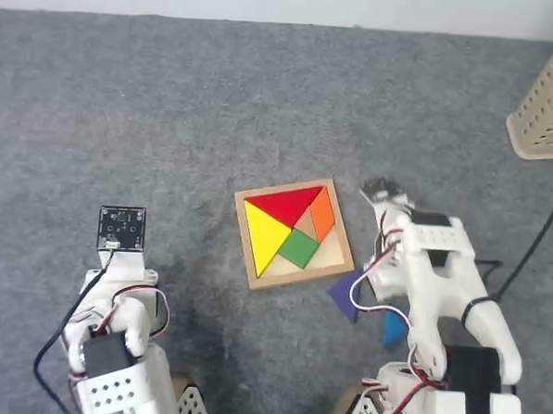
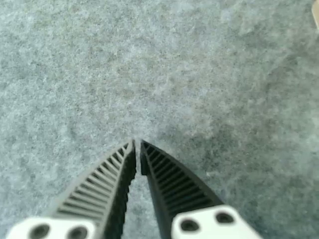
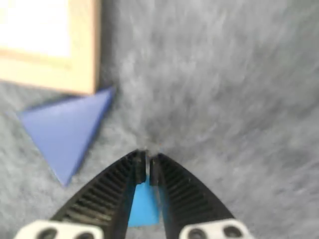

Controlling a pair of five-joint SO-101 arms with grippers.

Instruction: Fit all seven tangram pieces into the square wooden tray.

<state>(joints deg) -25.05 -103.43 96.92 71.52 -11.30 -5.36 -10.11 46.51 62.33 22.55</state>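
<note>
Surface: grey carpet [image 1: 189,110] covers the table.
Left gripper [image 2: 135,144]: jaws closed tip to tip, nothing between them, over bare carpet.
Right gripper [image 3: 146,157]: jaws closed at the tips, nothing clamped there.
Light blue piece [image 3: 143,206]: visible through the gap behind the right gripper's tips; not held.
Dark blue triangle [image 3: 65,132]: flat on the carpet, just beside the tray's near corner.
Tray [image 1: 325,258]: contains red triangle [image 1: 286,206], yellow triangle [image 1: 264,239], orange piece [image 1: 323,214] and green square [image 1: 298,248]; near-right portion bare wood.
Perforated beige basket [image 1: 549,101]: far right edge.
</note>
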